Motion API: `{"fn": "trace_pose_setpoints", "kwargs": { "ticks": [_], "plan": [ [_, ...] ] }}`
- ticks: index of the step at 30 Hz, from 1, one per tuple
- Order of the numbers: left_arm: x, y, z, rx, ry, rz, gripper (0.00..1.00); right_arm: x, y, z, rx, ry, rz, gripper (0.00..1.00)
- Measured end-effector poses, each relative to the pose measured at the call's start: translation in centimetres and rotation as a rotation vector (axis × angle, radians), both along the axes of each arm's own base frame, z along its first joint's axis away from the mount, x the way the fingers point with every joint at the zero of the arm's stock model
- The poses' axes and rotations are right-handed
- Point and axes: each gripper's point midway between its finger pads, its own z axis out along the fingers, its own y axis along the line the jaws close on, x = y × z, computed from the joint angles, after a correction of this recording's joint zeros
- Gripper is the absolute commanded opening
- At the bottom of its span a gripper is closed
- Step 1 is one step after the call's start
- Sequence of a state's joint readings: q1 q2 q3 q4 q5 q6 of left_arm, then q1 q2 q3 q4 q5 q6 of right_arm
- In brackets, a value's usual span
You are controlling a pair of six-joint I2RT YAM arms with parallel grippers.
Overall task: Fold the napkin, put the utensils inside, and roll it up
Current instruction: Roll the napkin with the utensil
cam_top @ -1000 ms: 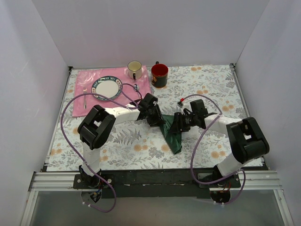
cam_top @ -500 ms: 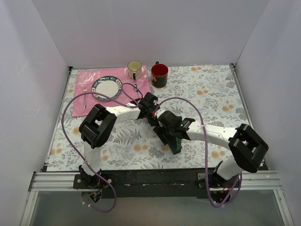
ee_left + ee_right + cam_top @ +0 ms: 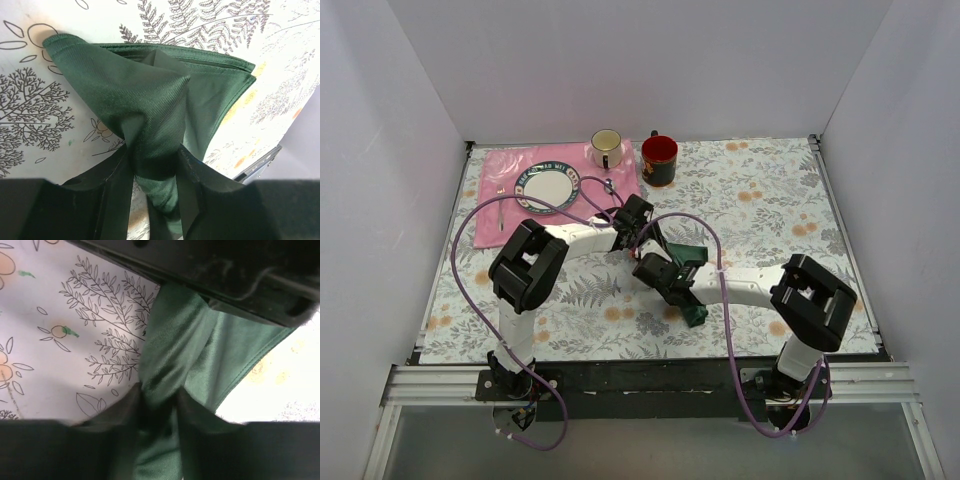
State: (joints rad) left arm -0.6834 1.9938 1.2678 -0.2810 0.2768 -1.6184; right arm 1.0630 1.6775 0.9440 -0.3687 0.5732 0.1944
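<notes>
Gripping the napkin [image 3: 150, 95] near the middle of the table [image 3: 770, 200] from 2 sides: left hand [image 3: 155, 172] and right hand [image 3: 159, 402] each pinching a bunched ridge, tenting the cloth, probably for folding it over.

The dark green napkin [image 3: 694, 310], with a satin sheen and creases, lies folded near the middle of the floral tabletop [image 3: 770, 200]. One part is gathered into a raised ridge and pinched in the left claw [image 3: 154, 167]. Another bunch is nipped in the right claw [image 3: 159, 402]. Layered hemmed edges show along one side.
</notes>
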Motion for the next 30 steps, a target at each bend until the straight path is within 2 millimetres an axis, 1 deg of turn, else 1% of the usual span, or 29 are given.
{"fn": "trace_pose_setpoints", "kwargs": {
  "ticks": [1,2,3,4,6,7,10,11,14,18,22,27,30],
  "plan": [
    [0.0,0.0,0.0,0.001,0.000,-0.001,0.30,0.0,0.0,-0.1,0.007,0.002,-0.005,0.19],
    [0.0,0.0,0.0,0.002,0.000,-0.003,0.32,0.2,-0.2,-0.2,0.011,0.000,-0.017,0.06],
    [0.0,0.1,0.0,0.004,0.000,-0.003,0.35,0.4,-0.5,-0.1,0.021,-0.003,-0.033,0.01],
    [0.0,0.1,0.0,0.007,0.000,-0.005,0.43,0.6,-0.8,0.0,0.035,-0.002,-0.047,0.01],
    [-0.1,0.2,-0.1,0.014,-0.005,-0.016,0.54,1.1,-1.3,0.3,0.083,0.008,-0.073,0.01],
    [0.0,0.1,0.1,0.012,-0.012,-0.022,0.63,1.2,-1.4,0.2,0.115,0.025,-0.080,0.01],
    [0.4,-0.2,0.9,0.005,-0.048,-0.039,0.70,1.3,-1.6,0.2,0.217,0.074,-0.090,0.01],
    [0.5,0.0,1.1,0.018,-0.063,-0.035,0.72,1.4,-1.6,0.2,0.265,0.098,-0.095,0.01],
    [0.9,0.7,1.3,0.049,-0.091,-0.028,0.75,1.6,-1.7,0.1,0.382,0.172,-0.106,0.01],
    [1.4,1.7,1.5,0.086,-0.118,-0.009,0.75,2.2,-1.4,0.2,0.541,0.264,-0.110,0.01],
    [1.4,2.2,1.2,0.093,-0.117,0.000,0.77,2.5,-1.0,0.2,0.697,0.359,-0.112,0.01],
    [1.3,1.9,1.3,0.072,-0.108,-0.013,0.77,2.4,-0.1,0.1,0.891,0.485,-0.085,0.01],
    [1.5,1.4,1.3,0.064,-0.102,-0.021,0.73,1.9,0.4,0.1,0.980,0.558,-0.065,0.01]
  ]
}}
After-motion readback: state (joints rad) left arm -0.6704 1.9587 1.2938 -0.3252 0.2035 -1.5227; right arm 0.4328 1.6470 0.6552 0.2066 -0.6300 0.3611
